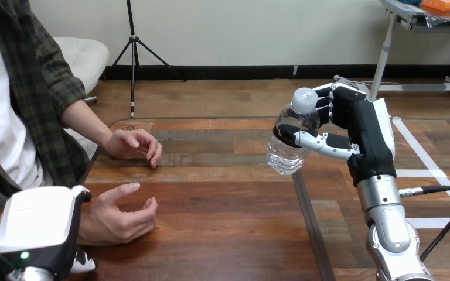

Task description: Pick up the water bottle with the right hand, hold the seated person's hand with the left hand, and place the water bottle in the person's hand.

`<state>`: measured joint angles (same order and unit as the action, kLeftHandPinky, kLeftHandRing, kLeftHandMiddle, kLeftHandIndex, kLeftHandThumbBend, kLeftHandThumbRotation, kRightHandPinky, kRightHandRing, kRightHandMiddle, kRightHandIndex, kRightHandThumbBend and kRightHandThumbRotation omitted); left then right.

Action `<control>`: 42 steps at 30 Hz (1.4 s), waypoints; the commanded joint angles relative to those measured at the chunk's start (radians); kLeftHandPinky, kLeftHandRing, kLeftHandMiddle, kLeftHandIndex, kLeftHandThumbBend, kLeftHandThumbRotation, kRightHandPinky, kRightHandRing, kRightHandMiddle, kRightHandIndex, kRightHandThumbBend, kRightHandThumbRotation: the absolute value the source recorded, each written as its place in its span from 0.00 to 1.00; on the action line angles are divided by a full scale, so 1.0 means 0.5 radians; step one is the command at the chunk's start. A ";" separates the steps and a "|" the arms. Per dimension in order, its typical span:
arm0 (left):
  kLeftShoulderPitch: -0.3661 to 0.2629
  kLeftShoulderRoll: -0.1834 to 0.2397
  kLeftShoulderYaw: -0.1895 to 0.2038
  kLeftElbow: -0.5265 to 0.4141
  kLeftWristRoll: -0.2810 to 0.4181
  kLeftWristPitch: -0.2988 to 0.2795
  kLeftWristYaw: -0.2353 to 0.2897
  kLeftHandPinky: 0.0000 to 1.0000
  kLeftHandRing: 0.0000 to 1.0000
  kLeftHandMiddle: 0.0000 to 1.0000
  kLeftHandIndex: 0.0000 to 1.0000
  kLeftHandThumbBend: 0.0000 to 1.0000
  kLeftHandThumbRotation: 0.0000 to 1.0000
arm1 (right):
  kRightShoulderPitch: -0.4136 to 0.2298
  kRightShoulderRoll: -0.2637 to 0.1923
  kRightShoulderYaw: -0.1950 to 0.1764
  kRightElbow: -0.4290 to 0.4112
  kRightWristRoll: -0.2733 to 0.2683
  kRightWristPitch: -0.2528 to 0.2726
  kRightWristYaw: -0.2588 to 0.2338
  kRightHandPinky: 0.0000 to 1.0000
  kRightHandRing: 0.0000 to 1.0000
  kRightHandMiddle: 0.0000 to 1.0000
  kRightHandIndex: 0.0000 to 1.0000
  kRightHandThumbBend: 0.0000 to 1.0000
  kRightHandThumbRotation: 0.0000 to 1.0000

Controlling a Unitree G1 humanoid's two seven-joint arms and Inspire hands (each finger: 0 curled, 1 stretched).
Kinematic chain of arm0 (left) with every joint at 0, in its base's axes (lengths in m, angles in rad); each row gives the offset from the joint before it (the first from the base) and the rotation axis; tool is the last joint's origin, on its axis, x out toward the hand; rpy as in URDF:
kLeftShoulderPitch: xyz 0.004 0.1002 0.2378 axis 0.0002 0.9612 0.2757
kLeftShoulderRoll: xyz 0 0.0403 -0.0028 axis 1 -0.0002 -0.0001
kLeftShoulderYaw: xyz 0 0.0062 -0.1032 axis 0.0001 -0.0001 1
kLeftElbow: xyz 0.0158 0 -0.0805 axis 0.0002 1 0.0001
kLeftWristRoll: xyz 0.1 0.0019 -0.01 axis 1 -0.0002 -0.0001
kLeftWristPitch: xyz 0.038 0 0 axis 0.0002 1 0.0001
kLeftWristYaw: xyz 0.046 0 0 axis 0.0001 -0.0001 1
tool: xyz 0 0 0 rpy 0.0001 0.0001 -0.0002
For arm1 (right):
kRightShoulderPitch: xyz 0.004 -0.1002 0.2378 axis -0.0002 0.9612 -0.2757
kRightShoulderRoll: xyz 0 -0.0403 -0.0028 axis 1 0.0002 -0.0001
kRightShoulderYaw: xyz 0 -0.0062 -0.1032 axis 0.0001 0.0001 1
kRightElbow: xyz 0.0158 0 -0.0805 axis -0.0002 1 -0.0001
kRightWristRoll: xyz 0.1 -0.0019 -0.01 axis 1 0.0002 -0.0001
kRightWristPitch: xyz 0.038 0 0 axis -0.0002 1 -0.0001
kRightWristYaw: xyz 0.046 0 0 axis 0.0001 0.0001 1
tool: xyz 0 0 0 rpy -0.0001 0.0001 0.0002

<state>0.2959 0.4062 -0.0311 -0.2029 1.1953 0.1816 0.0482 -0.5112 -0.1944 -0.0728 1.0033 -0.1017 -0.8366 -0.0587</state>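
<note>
A clear water bottle [285,159] with a grey cap hangs tilted above the wooden table [222,222], right of centre. My right hand [360,126] is shut on it, thumb across its front and fingers behind its neck. At the lower left, the white back of my left hand [38,225] lies over the wrist of the person's nearer hand [120,213]. That hand rests on the table, palm turned sideways and half curled. My left hand is not gripping the wrist. The bottle is well apart from that hand, up and to the right.
The person's farther hand [132,143] rests loosely curled on the table near its far left corner. A dark seam [307,216] runs front to back through the tabletop under the bottle. White tape lines [425,155] cross the surface at the right.
</note>
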 commanded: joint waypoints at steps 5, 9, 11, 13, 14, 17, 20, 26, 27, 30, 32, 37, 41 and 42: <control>-0.127 0.051 -0.062 -0.057 0.066 0.080 -0.139 0.60 0.66 0.70 0.68 0.95 0.00 | -0.114 -0.025 -0.005 -0.077 -0.022 -0.064 -0.029 0.36 0.41 0.47 0.49 0.76 0.00; -0.151 0.051 -0.083 -0.069 0.107 0.134 -0.271 0.58 0.65 0.69 0.67 0.94 0.00 | -0.115 -0.021 -0.011 -0.074 -0.014 -0.067 -0.018 0.36 0.41 0.47 0.49 0.76 0.00; -0.160 0.054 -0.093 -0.073 0.125 0.151 -0.317 0.57 0.63 0.68 0.66 0.92 0.00 | -0.115 -0.020 -0.011 -0.074 -0.013 -0.064 -0.017 0.36 0.41 0.47 0.49 0.76 0.00; -0.172 0.062 -0.109 -0.074 0.155 0.171 -0.363 0.56 0.62 0.67 0.66 0.92 0.00 | -0.115 -0.018 -0.013 -0.074 -0.005 -0.067 -0.009 0.36 0.41 0.47 0.49 0.76 0.00; -0.175 0.064 -0.114 -0.076 0.164 0.178 -0.377 0.55 0.62 0.67 0.66 0.92 0.00 | -0.115 -0.017 -0.014 -0.075 -0.002 -0.068 -0.006 0.36 0.41 0.47 0.49 0.76 0.00; -0.187 0.061 -0.131 -0.081 0.200 0.203 -0.425 0.53 0.61 0.66 0.65 0.91 0.00 | -0.117 -0.011 -0.020 -0.069 0.022 -0.076 0.019 0.36 0.41 0.47 0.48 0.76 0.00; -0.198 0.053 -0.142 -0.079 0.224 0.226 -0.459 0.52 0.59 0.65 0.64 0.92 0.00 | -0.116 -0.011 -0.021 -0.071 0.022 -0.078 0.022 0.35 0.40 0.47 0.48 0.76 0.00; -0.218 0.046 -0.164 -0.069 0.261 0.257 -0.511 0.50 0.58 0.64 0.63 0.91 0.00 | -0.113 -0.017 -0.017 -0.080 -0.002 -0.067 0.002 0.35 0.40 0.47 0.48 0.76 0.00; -0.221 0.046 -0.167 -0.063 0.261 0.259 -0.507 0.50 0.57 0.64 0.63 0.91 0.00 | -0.113 -0.018 -0.016 -0.081 -0.005 -0.067 0.000 0.35 0.40 0.47 0.48 0.76 0.00; -0.228 0.052 -0.178 -0.048 0.261 0.266 -0.504 0.48 0.55 0.62 0.63 0.92 0.00 | -0.113 -0.018 -0.016 -0.086 -0.006 -0.066 -0.001 0.35 0.41 0.47 0.48 0.76 0.00; -0.231 0.058 -0.185 -0.040 0.261 0.270 -0.507 0.47 0.54 0.61 0.63 0.92 0.00 | -0.112 -0.016 -0.016 -0.089 -0.005 -0.066 0.000 0.35 0.41 0.47 0.48 0.76 0.00; -0.246 0.059 -0.197 -0.018 0.260 0.292 -0.544 0.47 0.52 0.58 0.62 0.91 0.00 | -0.113 -0.020 -0.015 -0.089 -0.010 -0.072 -0.002 0.36 0.41 0.47 0.48 0.76 0.00; -0.252 0.060 -0.203 -0.001 0.261 0.296 -0.542 0.46 0.51 0.57 0.61 0.92 0.00 | -0.113 -0.018 -0.018 -0.090 0.001 -0.070 0.009 0.36 0.41 0.47 0.48 0.76 0.00; -0.254 0.059 -0.205 0.002 0.261 0.300 -0.554 0.46 0.51 0.56 0.61 0.92 0.00 | -0.113 -0.018 -0.018 -0.091 0.001 -0.067 0.009 0.36 0.41 0.47 0.48 0.76 0.00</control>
<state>0.1861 0.4223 -0.1091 -0.2299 1.3234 0.3205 -0.2043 -0.5112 -0.1967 -0.0733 1.0033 -0.1161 -0.8368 -0.0490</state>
